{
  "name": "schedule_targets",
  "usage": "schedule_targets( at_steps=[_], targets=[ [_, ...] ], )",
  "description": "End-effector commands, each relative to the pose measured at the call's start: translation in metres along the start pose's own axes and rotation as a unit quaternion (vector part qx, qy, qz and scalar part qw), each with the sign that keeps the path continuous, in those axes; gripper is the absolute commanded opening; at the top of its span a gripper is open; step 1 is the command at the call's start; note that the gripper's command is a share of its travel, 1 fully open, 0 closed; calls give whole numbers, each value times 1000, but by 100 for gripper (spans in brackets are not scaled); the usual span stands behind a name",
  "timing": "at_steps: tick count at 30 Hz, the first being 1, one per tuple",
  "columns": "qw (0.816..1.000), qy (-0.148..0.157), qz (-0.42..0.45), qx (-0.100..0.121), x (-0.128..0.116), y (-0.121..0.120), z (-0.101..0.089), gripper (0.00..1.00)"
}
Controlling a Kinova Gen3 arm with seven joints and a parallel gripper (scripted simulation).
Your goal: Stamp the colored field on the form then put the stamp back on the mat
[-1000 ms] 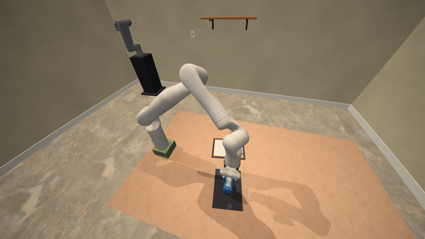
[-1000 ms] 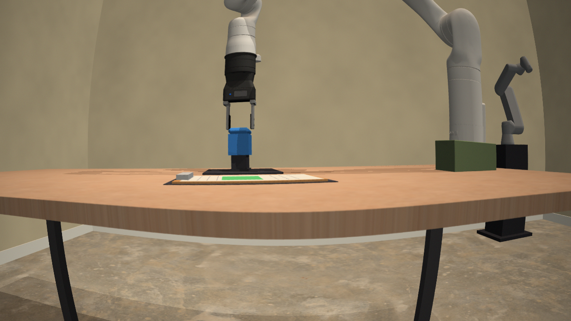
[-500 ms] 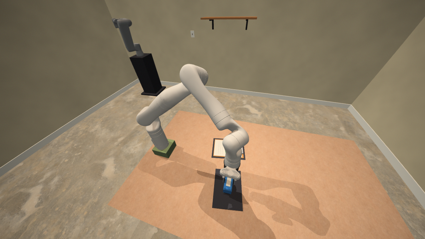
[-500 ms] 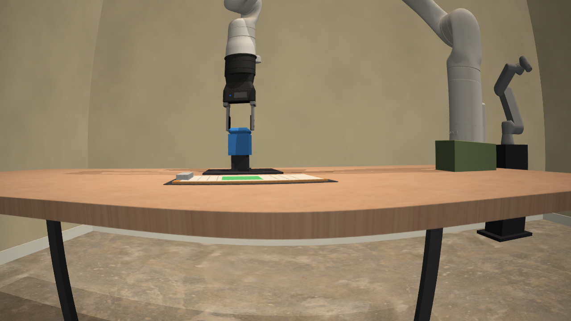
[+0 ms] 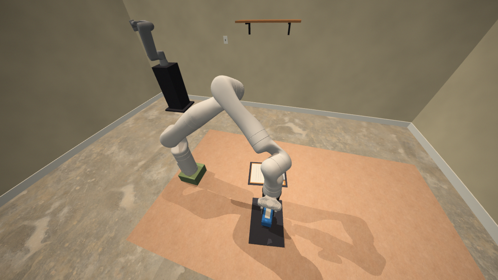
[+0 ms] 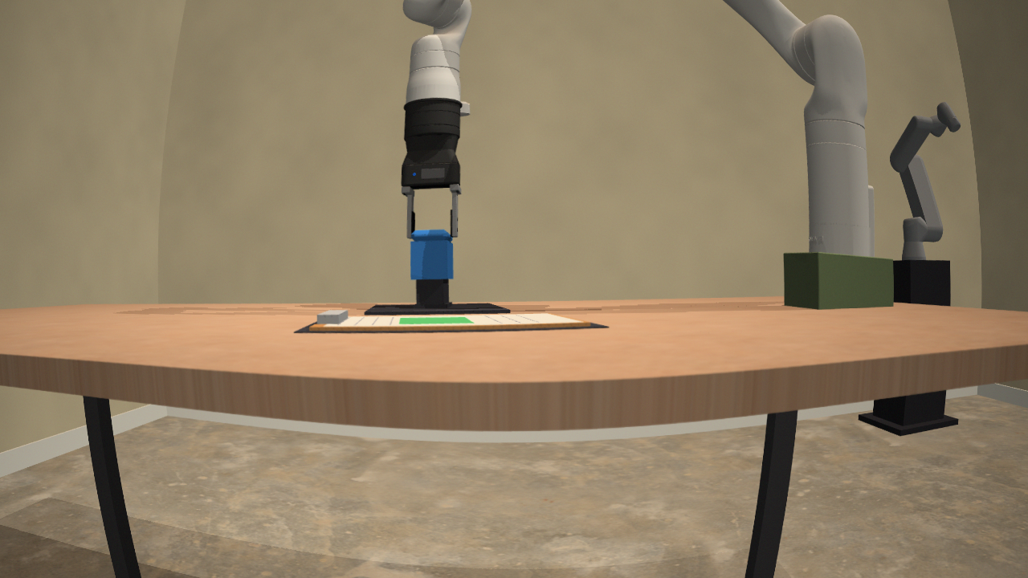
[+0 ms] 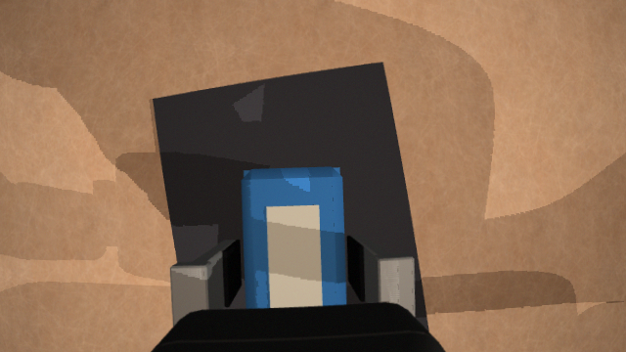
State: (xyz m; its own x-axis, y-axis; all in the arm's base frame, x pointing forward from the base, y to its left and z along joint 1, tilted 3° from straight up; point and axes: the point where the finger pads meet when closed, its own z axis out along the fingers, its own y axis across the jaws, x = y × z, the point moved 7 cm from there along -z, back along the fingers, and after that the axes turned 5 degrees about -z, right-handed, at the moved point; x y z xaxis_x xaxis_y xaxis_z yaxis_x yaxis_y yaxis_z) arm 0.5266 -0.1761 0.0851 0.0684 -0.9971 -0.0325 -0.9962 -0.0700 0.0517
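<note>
The blue stamp [image 6: 431, 258] stands upright on a dark mat [image 6: 437, 309]. It has a black base and a pale label on top [image 7: 292, 254]. It also shows in the top view [image 5: 267, 217], on the mat [image 5: 267, 229]. My gripper [image 6: 431, 228] is open, straight above the stamp, with its fingertips on either side of the stamp's top edge. In the wrist view the fingers flank the stamp with small gaps. The form [image 6: 449, 322] lies in front of the mat, with a green field [image 6: 435, 320].
A small grey block [image 6: 332, 316] lies at the form's left end. My arm's green base block [image 6: 837, 280] stands at the right of the table. A second grey arm on a black pedestal [image 5: 172, 86] stands off the table.
</note>
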Motion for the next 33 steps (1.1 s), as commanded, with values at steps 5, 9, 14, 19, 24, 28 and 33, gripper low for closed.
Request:
schedule_targets(
  at_steps=[5,9,14,19,24,28,33],
  targets=[
    [1000,0,0,1,0,0,0,100],
    [1000,0,0,1,0,0,1,100],
    [1000,0,0,1,0,0,3,100],
    [1000,0,0,1,0,0,4,100],
    [1000,0,0,1,0,0,4,100],
    [1000,0,0,1,0,0,5,100],
    [1000,0,0,1,0,0,7,100]
  ],
)
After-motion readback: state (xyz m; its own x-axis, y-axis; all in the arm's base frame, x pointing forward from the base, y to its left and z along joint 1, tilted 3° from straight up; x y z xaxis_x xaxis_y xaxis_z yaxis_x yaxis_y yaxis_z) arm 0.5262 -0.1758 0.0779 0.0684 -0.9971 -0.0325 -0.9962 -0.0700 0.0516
